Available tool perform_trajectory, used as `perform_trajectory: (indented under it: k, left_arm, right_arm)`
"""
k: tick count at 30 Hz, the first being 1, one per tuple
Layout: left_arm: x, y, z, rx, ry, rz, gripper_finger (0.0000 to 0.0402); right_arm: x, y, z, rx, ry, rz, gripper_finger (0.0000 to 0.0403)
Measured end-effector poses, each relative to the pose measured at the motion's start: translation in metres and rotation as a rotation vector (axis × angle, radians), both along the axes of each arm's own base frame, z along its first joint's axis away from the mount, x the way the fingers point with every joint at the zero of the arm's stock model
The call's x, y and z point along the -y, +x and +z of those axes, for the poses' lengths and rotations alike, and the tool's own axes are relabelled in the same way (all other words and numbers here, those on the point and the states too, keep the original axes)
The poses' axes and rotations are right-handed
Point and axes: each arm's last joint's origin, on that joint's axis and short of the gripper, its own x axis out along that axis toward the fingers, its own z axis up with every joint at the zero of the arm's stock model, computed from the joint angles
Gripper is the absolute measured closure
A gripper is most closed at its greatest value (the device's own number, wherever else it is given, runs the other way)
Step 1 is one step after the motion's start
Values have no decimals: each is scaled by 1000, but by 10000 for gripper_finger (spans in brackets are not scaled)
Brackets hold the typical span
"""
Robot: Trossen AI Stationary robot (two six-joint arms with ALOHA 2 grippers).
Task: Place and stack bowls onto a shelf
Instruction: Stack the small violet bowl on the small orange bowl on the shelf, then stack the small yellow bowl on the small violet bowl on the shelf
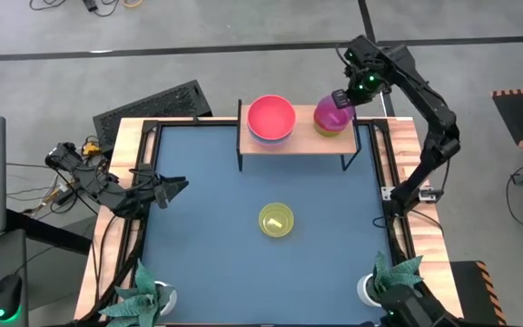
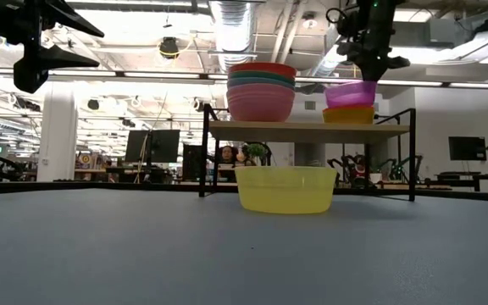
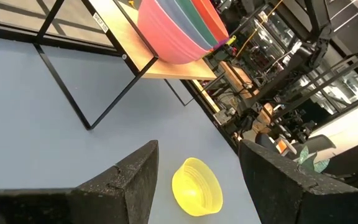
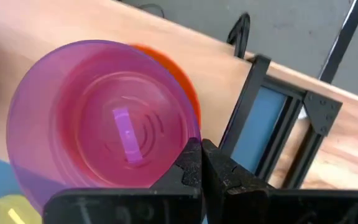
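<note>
Bowl in translucent magenta [image 4: 104, 112], mouth up, sits at the right end of the shelf [image 1: 302, 141], nested on a small orange-yellow bowl [image 2: 348, 114] whose rim peeks out beneath it; being round, it has no long axis to give you. Your right gripper [image 4: 201, 163] has its fingers pressed together over the bowl's rim, pinching the wall, as the right wrist view shows. At the shelf's left end stands a mouth-up stack of larger bowls [image 2: 261, 90], pink lowest, then green and blue bands, red-pink on top. A yellow-green bowl [image 1: 276, 220] rests upright on the blue table [image 1: 216, 254], near of the shelf, towards the middle. Your left gripper [image 3: 197, 180] hangs over the table's left side, fingers spread. A small white label on the shelf board cannot be read.
</note>
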Motion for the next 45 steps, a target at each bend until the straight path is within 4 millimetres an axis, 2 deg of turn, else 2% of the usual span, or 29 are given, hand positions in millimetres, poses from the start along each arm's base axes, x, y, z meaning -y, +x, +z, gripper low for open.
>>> perform_trajectory:
  k: [12,16,21,30,34,39,42,45]
  left_arm:
    - [0,0,0,0,0,0,193]
    - [0,0,0,0,-1,0,193]
    - [0,0,0,0,-1,-1,193]
    - [0,0,0,0,-3,-4,193]
    - [0,0,0,1,-3,-4,193]
    - [0,0,0,1,-3,-4,193]
    - [0,0,0,1,-4,-4,193]
    - [0,0,0,1,-3,-4,193]
  right_arm:
    - [5,4,-16,35,1,10,386]
    - [7,6,-15,53,-29,9,386]
    - [8,4,-15,53,-26,-5,356]
    - [8,4,-15,48,-26,2,345]
    - [7,3,-11,55,-40,17,327]
    - [-14,5,16,221,-85,61,298]
    - [-42,18,29,304,-86,154,287]
    - [-77,39,36,331,-79,265,281]
